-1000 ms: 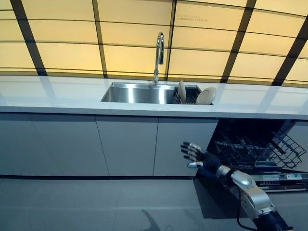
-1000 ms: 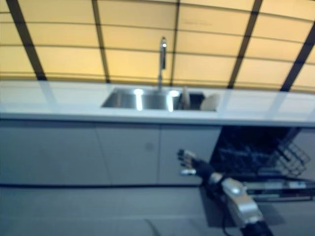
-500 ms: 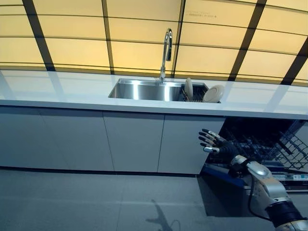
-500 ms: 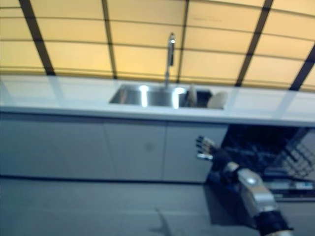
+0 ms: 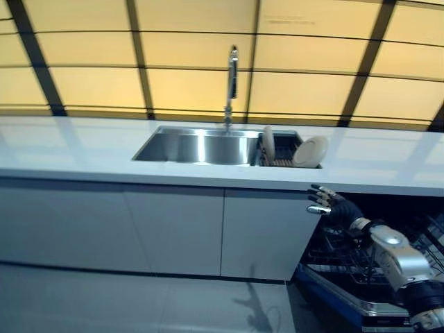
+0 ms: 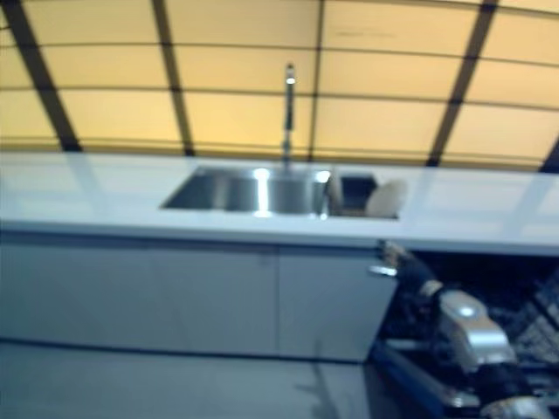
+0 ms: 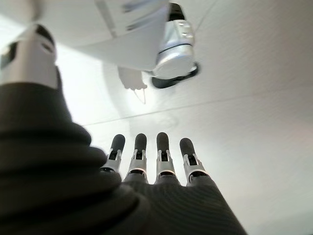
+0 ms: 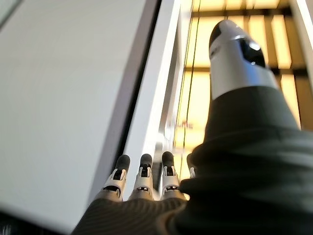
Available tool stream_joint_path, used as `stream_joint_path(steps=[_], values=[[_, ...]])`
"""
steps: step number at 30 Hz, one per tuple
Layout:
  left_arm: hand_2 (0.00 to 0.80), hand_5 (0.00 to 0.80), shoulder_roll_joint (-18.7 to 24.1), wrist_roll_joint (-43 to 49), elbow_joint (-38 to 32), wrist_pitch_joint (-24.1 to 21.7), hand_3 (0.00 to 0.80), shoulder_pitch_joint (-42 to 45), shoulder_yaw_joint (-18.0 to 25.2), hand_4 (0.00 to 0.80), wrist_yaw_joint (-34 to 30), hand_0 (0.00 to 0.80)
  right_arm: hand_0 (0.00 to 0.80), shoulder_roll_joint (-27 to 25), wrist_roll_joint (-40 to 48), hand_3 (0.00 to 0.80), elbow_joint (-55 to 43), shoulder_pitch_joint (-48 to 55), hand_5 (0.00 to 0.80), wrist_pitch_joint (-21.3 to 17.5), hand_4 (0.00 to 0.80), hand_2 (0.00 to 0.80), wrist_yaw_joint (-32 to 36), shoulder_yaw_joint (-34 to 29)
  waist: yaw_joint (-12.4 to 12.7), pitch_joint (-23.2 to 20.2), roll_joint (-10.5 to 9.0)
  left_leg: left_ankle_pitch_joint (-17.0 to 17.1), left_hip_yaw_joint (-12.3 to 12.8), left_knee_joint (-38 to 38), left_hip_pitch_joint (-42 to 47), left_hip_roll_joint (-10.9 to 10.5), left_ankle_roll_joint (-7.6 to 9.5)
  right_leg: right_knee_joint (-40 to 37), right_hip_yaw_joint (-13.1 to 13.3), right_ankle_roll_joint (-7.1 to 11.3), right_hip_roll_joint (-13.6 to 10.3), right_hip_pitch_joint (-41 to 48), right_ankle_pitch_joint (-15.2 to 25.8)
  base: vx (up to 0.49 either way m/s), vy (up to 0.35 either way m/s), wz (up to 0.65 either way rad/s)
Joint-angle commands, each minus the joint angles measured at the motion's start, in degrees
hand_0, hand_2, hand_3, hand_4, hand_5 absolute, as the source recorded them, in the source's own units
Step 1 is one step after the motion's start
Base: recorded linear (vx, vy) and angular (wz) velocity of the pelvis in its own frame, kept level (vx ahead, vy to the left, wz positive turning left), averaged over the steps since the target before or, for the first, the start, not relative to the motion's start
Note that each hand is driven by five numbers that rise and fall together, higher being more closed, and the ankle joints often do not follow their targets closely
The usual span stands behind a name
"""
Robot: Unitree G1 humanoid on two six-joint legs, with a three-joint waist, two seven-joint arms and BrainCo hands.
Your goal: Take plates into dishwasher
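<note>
Left eye view: right hand [image 5: 334,205] raised in front of the counter's [image 5: 83,149] front edge, just above the open dishwasher [image 5: 361,260], fingers straight and slightly spread, holding nothing. 2 pale plates [image 5: 309,151] standing on edge in a dark rack [image 5: 281,154] at the right end of the steel sink [image 5: 198,147], well apart from the hand: 1 round face tilted toward the camera, the other [image 5: 268,143] seen edge-on to its left. Tall faucet [image 5: 230,83] behind the sink, yellow panelled wall [image 5: 312,62] beyond. Wire rack [image 5: 347,253] of the dishwasher showing below the hand, door [image 5: 340,298] folded down toward the grey floor [image 5: 104,302]. Grey cabinet fronts [image 5: 173,232] to the left of the dishwasher.

Right eye view: same scene, softer. Right hand [image 6: 403,264] at the counter edge over the dishwasher opening, fingers hard to make out here. Plates [image 6: 384,197] still in the sink's right end.

Left wrist view: left hand [image 7: 151,161] with fingers [image 7: 164,147] straight, side by side with small gaps, empty, pointed at pale floor. Thumb [image 7: 29,58] apart at the upper corner.

Right wrist view: right hand [image 8: 146,181] with fingers [image 8: 143,171] straight and close together, empty, pointing along the white counter edge [image 8: 151,98] with a grey cabinet face [image 8: 63,98] beside it and the yellow wall past it. Thumb [image 8: 237,54] extended, apart from the fingers. No plate in either hand.
</note>
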Motion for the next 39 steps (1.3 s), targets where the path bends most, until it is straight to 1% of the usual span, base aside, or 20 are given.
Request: stream_joint_path(steps=[1,3,4,6,7,9,11,12,14,15,17,21,27,30,32,35,36,37,38,39], values=[[0.000,0.000,2.75,-0.97,-0.44,1.15,0.000,-0.37,-0.04,0.000,0.83,0.000,0.000,1.52,1.59,0.000,0.36,-5.31,0.000,-2.23,0.000,0.000,-1.44,1.97,0.94,-0.34,-5.92,9.80,3.50,11.26,-5.76,-5.53,7.13,-5.66,1.33,2.50,-5.04,1.88,5.75,0.235,-0.109,-0.20],[0.000,0.000,2.30,-1.92,-0.28,1.24,0.000,-0.14,0.06,0.000,1.13,0.000,0.000,2.15,1.99,0.000,0.47,-5.77,0.000,-3.20,0.000,0.000,-2.54,2.01,4.07,1.83,-5.72,8.95,3.91,8.45,-14.94,-8.30,8.74,-6.14,3.43,2.64,-3.90,5.76,3.50,0.270,-0.058,-0.20],[0.000,0.000,2.26,-2.37,-0.13,1.19,0.000,0.06,0.14,0.000,1.27,0.000,0.000,2.81,1.73,0.000,0.88,-6.66,0.000,-3.75,0.000,0.000,-2.81,2.54,5.30,2.72,-5.04,9.60,3.86,3.95,-16.43,-8.41,8.81,-6.42,4.66,2.97,-2.80,7.31,2.75,0.266,0.019,-0.23],[0.000,0.000,2.45,-2.64,-0.17,1.22,0.000,0.60,0.50,0.000,1.43,0.000,0.000,3.73,1.63,0.000,2.61,-10.04,0.000,-4.14,0.000,0.000,-3.57,4.37,7.31,3.77,-3.97,11.59,4.47,-5.32,-18.26,-6.93,8.70,-7.04,6.61,3.30,-1.06,9.74,1.50,0.355,0.046,-0.46],[0.000,0.000,2.62,-2.87,-0.39,1.74,0.000,0.80,0.20,0.000,1.44,0.000,0.000,3.65,2.36,0.000,3.67,-13.21,0.000,-3.68,0.000,0.000,-4.60,6.10,9.77,4.53,-2.83,15.66,3.42,-12.88,-20.64,-6.79,7.71,-7.29,8.70,3.07,0.67,12.27,-0.14,0.383,0.057,-0.61],[0.000,0.000,2.64,-5.51,-1.43,2.27,0.000,1.16,-0.86,0.000,1.80,0.000,0.000,2.40,2.79,0.000,4.82,-16.46,0.000,-3.69,0.000,0.000,-3.92,7.80,11.92,4.87,-2.37,18.14,2.39,-17.17,-23.56,-7.34,7.35,-6.97,11.25,2.71,1.34,14.26,-1.98,0.285,0.072,-0.95],[0.000,0.000,2.46,-6.32,-2.08,2.86,0.000,1.03,-0.99,0.000,1.85,0.000,0.000,1.77,3.17,0.000,6.21,-17.71,0.000,-4.40,0.000,0.000,-1.92,8.04,11.86,4.65,-2.21,16.14,4.01,-17.15,-23.19,-7.42,8.19,-5.73,11.31,2.63,1.04,14.38,-3.58,0.154,0.090,-0.91],[0.000,0.000,2.63,-7.04,-2.10,2.98,0.000,0.32,-0.94,0.000,2.36,0.000,0.000,2.28,3.48,0.000,5.63,-17.10,0.000,-4.18,0.000,0.000,-0.72,7.32,11.20,4.03,-2.43,13.42,5.02,-16.59,-22.30,-7.62,9.15,-3.79,10.60,3.57,-0.28,14.35,-5.08,0.132,0.093,-0.51],[0.000,0.000,3.06,-8.20,-1.86,1.90,0.000,-0.34,-1.00,0.000,2.97,0.000,0.000,2.73,2.56,0.000,3.36,-15.14,0.000,-3.34,0.000,0.000,0.01,6.58,10.53,3.58,-2.67,11.72,5.00,-15.85,-21.56,-7.58,9.69,-2.49,9.86,4.14,-1.32,13.99,-5.89,0.167,0.079,-0.55],[0.000,0.000,3.19,-7.91,-2.32,2.04,0.000,-0.89,-0.58,0.000,2.86,0.000,0.000,2.84,1.68,0.000,2.68,-13.97,0.000,-3.03,0.000,0.000,0.61,5.77,10.17,3.33,-2.73,11.06,5.78,-15.73,-20.60,-7.03,9.78,-1.78,8.27,4.43,-1.95,13.49,-5.95,0.195,0.036,-0.45],[0.000,0.000,3.44,-7.53,-2.39,1.29,0.000,-1.69,-0.86,0.000,3.18,0.000,0.000,2.56,1.62,0.000,2.41,-12.51,0.000,-3.43,0.000,0.000,1.46,4.83,9.83,3.09,-2.94,10.66,5.98,-15.88,-19.78,-6.51,9.84,-1.36,6.98,4.45,-2.29,13.04,-6.11,0.151,-0.008,-0.07],[0.000,0.000,3.85,-7.34,-3.01,-0.28,0.000,-2.65,-1.78,0.000,2.97,0.000,0.000,1.63,2.53,0.000,1.82,-10.94,0.000,-4.36,0.000,0.000,1.39,3.54,10.16,2.64,-4.09,11.04,6.45,-15.03,-22.09,-6.42,9.48,-2.63,6.83,4.37,-2.34,13.66,-6.04,0.087,-0.035,0.01],[0.000,0.000,3.65,-5.30,-3.71,-1.18,0.000,-1.69,-3.04,0.000,1.82,0.000,0.000,1.14,2.49,0.000,1.48,-11.68,0.000,-4.82,0.000,0.000,0.31,2.69,11.30,2.77,-4.56,10.87,5.73,-15.04,-22.89,-6.89,9.36,-5.26,6.99,4.73,-2.77,14.80,-5.24,0.049,-0.018,0.09],[0.000,0.000,3.53,-4.43,-4.07,-0.57,0.000,-1.75,-3.31,0.000,0.94,0.000,0.000,0.95,1.91,0.000,0.71,-12.01,0.000,-3.97,0.000,0.000,-0.78,2.34,10.78,2.89,-4.57,9.15,8.57,-11.76,-23.72,-6.62,9.52,-4.86,5.64,4.94,-3.76,14.61,-5.41,0.059,0.074,0.01],[0.000,0.000,3.21,-4.56,-4.12,-0.58,0.000,-1.92,-3.57,0.000,1.04,0.000,0.000,1.20,1.37,0.000,0.10,-11.62,0.000,-3.73,0.000,0.000,-1.16,2.38,10.41,3.02,-4.53,8.24,9.19,-10.29,-23.86,-6.52,9.52,-3.71,4.83,5.58,-4.81,14.15,-5.52,0.113,0.130,0.13],[0.000,0.000,3.16,-4.68,-4.70,-1.15,0.000,-2.05,-3.67,0.000,1.11,0.000,0.000,0.73,2.01,0.000,0.15,-10.58,0.000,-4.23,0.000,0.000,-1.74,1.74,10.18,2.60,-4.44,6.79,9.87,-9.86,-23.06,-6.61,10.88,-0.05,4.60,6.53,-6.34,14.52,-6.51,0.160,0.144,0.07],[0.000,0.000,3.30,-4.33,-4.91,-1.06,0.000,-2.30,-3.98,0.000,1.09,0.000,0.000,0.69,2.19,0.000,0.36,-9.68,0.000,-4.39,0.000,0.000,-1.92,0.96,10.33,1.98,-4.84,6.57,10.29,-10.64,-22.72,-7.41,11.96,3.22,4.46,7.84,-7.68,14.81,-4.06,0.103,0.109,-0.01],[0.000,0.000,3.47,-3.73,-5.10,-0.93,0.000,-2.41,-4.41,0.000,0.93,0.000,0.000,0.90,1.88,0.000,0.40,-8.81,0.000,-4.64,0.000,0.000,-2.44,0.46,10.35,1.44,-4.77,6.89,10.69,-12.12,-21.87,-7.69,12.85,9.42,4.39,9.49,-9.16,13.57,0.45,0.113,0.140,-0.04],[0.000,0.000,3.61,-3.51,-5.16,-0.90,0.000,-2.51,-4.75,0.000,0.90,0.000,0.000,1.03,1.53,0.000,0.24,-8.33,0.000,-4.79,0.000,0.000,-3.01,0.27,10.14,1.32,-4.32,7.06,10.75,-13.06,-21.06,-7.57,13.25,13.77,4.46,10.19,-9.69,12.07,3.10,0.115,0.200,-0.06],[0.000,0.000,3.99,-2.78,-5.12,-0.96,0.000,-2.77,-5.30,0.000,0.38,0.000,0.000,1.27,1.08,0.000,-0.49,-7.18,0.000,-5.17,0.000,0.000,-3.86,-0.16,9.38,1.46,-2.98,7.21,10.52,-14.85,-18.92,-7.18,13.79,23.00,4.80,10.98,-9.81,6.94,6.72,0.153,0.245,0.00]])
